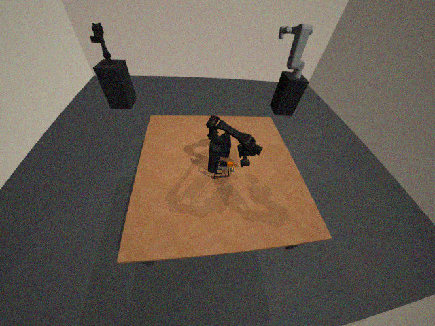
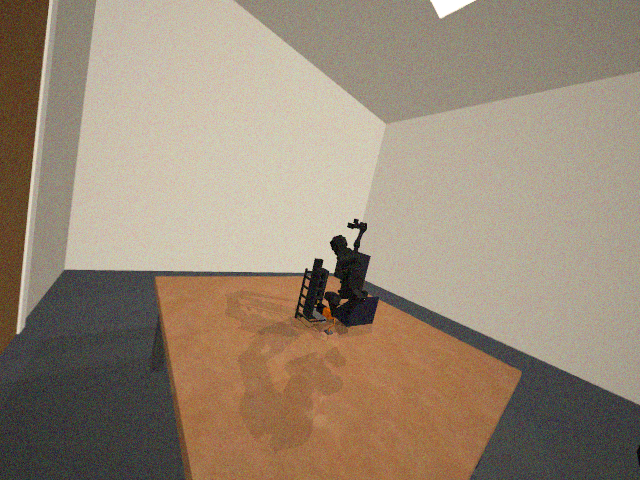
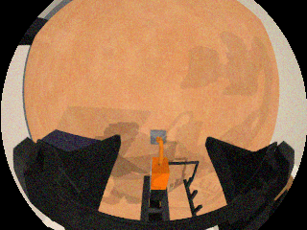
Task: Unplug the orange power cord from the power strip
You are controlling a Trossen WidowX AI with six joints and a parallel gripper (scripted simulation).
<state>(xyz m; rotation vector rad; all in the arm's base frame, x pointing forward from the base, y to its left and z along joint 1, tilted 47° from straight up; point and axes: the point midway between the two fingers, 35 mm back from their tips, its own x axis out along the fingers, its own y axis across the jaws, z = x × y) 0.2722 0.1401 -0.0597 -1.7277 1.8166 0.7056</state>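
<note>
Wrist view: the gripper is spread wide with nothing pinched; the orange plug is seen between the fingers, untouched. Release is judged done; whether it is out of the strip cannot be told. Withdrawal is left.

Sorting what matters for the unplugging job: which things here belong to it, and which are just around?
Belongs to the job:
- orange plug
- cord
- gripper, open

Just around:
- dark blue box
- small ladder-like rack
- two arms on pedestals
</note>
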